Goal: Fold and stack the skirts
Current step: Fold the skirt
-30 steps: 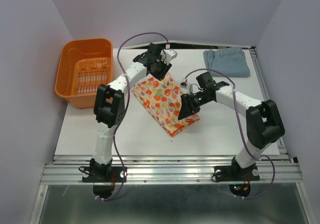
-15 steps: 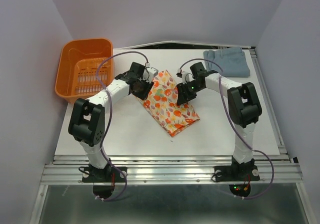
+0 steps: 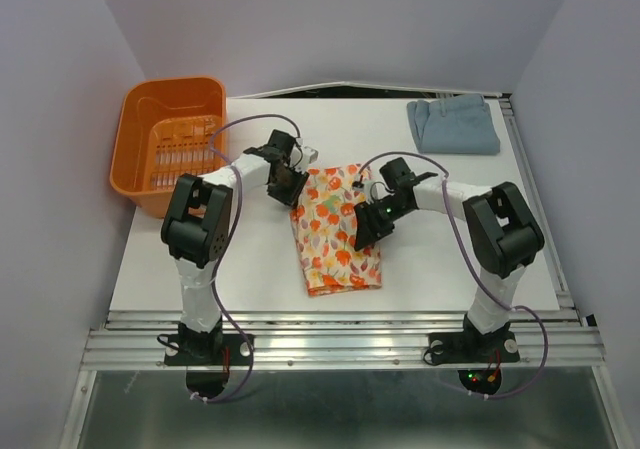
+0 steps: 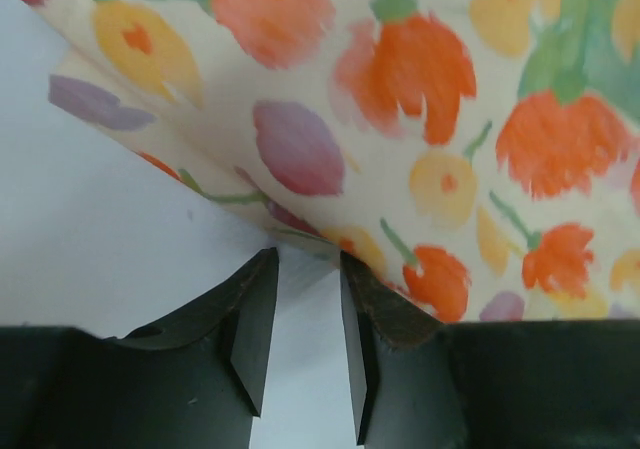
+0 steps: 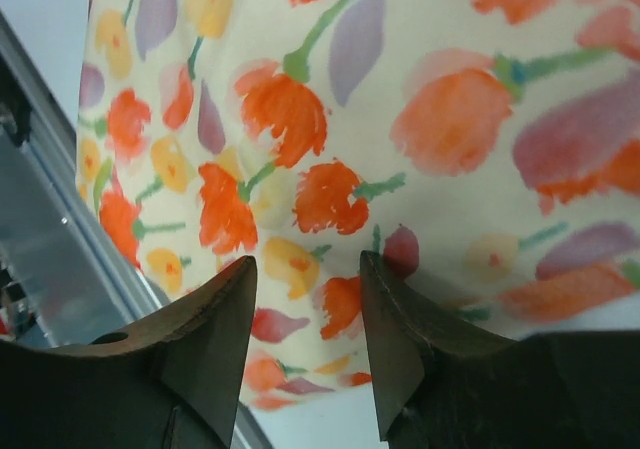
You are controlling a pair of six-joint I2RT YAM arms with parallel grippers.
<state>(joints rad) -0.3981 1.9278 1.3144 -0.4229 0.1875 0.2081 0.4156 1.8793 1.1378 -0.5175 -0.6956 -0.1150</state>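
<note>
A floral skirt (image 3: 337,231), cream with orange tulips, lies folded on the white table (image 3: 240,264) at the centre, its long side running toward the near edge. My left gripper (image 3: 290,182) sits at the skirt's far left corner. In the left wrist view its jaws (image 4: 305,269) stand a little apart with bare table between them, and the skirt's edge (image 4: 400,119) lies just past the tips. My right gripper (image 3: 364,231) hovers over the skirt's right edge, open and empty above the fabric (image 5: 350,119), as the right wrist view (image 5: 305,269) shows. A folded blue skirt (image 3: 453,125) lies at the far right corner.
An orange basket (image 3: 165,144) stands at the far left of the table. The table's metal front rail (image 3: 340,334) runs along the near edge and shows at the left of the right wrist view (image 5: 40,249).
The floral skirt has been pulled nearer and turned from diagonal to lengthwise. Both grippers moved nearer with it, and each now has its jaws apart at the skirt's edge.
</note>
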